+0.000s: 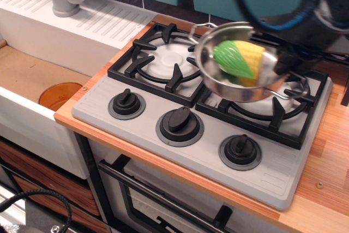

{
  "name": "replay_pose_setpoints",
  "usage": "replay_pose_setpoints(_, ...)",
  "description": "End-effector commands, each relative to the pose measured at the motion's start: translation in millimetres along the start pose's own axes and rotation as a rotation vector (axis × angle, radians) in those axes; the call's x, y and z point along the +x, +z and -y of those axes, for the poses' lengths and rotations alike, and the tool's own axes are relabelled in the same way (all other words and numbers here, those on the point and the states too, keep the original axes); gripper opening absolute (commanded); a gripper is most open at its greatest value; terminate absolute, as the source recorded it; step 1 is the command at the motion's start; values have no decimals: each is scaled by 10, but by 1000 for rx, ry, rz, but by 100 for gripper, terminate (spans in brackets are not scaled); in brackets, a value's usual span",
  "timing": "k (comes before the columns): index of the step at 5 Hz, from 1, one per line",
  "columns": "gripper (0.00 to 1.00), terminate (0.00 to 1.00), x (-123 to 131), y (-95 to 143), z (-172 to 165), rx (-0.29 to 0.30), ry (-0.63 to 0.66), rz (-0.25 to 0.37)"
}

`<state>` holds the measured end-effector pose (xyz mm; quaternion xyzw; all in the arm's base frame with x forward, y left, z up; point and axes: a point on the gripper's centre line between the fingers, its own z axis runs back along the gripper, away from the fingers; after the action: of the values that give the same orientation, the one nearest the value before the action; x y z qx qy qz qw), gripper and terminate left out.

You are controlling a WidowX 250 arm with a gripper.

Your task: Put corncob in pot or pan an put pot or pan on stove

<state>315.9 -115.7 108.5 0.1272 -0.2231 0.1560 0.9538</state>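
Overhead, pot (240, 83) with corncob (238, 59), right burner (272, 99) below

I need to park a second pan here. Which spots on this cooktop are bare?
Free: the left burner grate, and the wooden counter right of the stove. Crowded: the right burner, where the pot with the corncob hangs tilted.

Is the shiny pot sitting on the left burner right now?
No, the pot with the corncob inside is tilted over the right burner, and the left burner is bare.
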Motion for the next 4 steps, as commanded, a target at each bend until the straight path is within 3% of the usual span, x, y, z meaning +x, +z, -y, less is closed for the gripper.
replay_pose_setpoints(1, 0, 0, 367, -96, 225, -17, 27, 86)
replay_pose_setpoints(3, 0, 0, 559, -300, 224, -40, 14, 90)
replay_pose_setpoints(4, 100, 0, 574, -332, 221, -52, 16, 72)
